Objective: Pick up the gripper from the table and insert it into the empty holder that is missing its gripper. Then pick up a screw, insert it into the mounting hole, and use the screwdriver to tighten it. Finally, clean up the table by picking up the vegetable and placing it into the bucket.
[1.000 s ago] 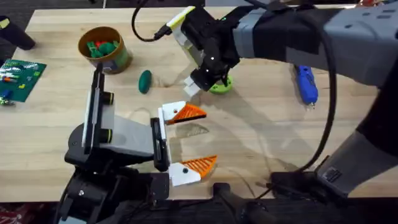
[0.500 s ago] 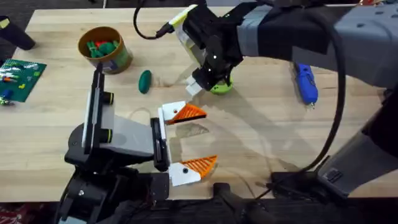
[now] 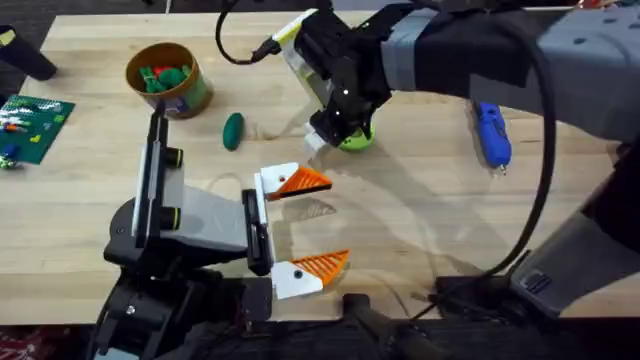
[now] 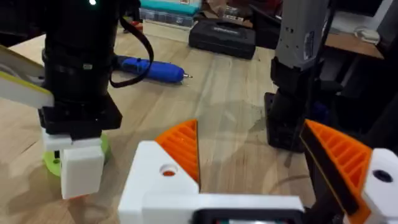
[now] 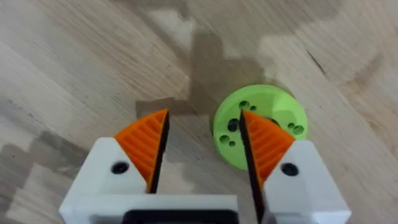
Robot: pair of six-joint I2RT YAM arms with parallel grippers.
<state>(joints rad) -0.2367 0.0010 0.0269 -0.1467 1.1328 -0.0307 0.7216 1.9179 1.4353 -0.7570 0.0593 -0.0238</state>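
The gripper looks already seated. Both holders of the left gripper carry a white base with an orange ribbed tip, though I cannot tell which wedge was the loose one. That left gripper is held well above the table with its jaws wide apart and nothing between them, probably so a mounting hole in the white base faces up for a screw.

The right gripper hangs close above the lime-green ring. Its fingers are parted and empty, one orange tip over the ring's edge. I judge it is reaching for a screw from the small holes in the ring's face, but I cannot tell whether screws sit there.

The screwdriver lies apart near the right edge. The vegetable rests near the bucket, which holds small green items.

The table is pale wood. A green circuit board sits at its left edge, and a black case lies beyond.
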